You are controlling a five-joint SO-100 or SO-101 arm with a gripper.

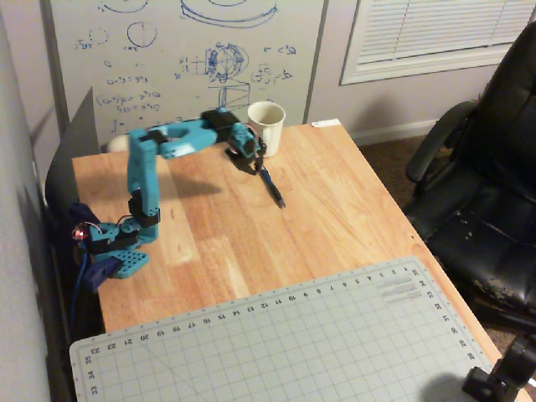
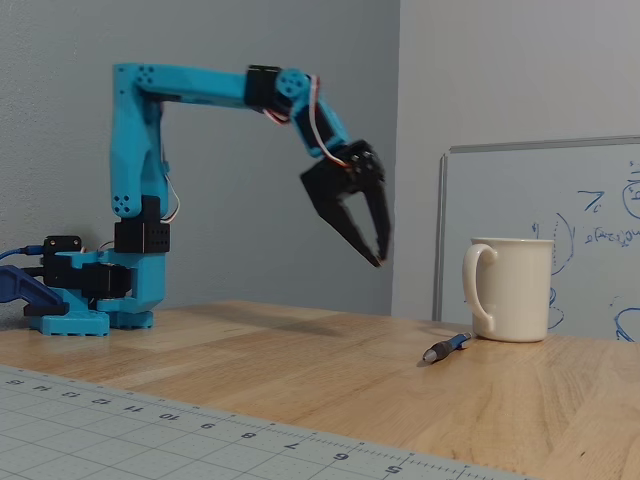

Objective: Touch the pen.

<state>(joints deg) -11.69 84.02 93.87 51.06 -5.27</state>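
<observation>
Pen [image 1: 270, 184] lay flat on the table [image 1: 335, 209] just in front of the white mug [image 1: 266, 127], its tip [image 2: 431, 353] pointing away from the mug. I held the gripper [image 2: 376, 252] in the air to the left of the pen, fingers nearly together. Descending carelessly, I judged, could knock the mug or roll the pen away from it.

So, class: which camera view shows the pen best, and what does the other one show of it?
The overhead view: the pen shows along its whole length on the wooden table, in front of the white mug, with the claw by its far end. The fixed view sees it foreshortened, mostly its tip.
</observation>
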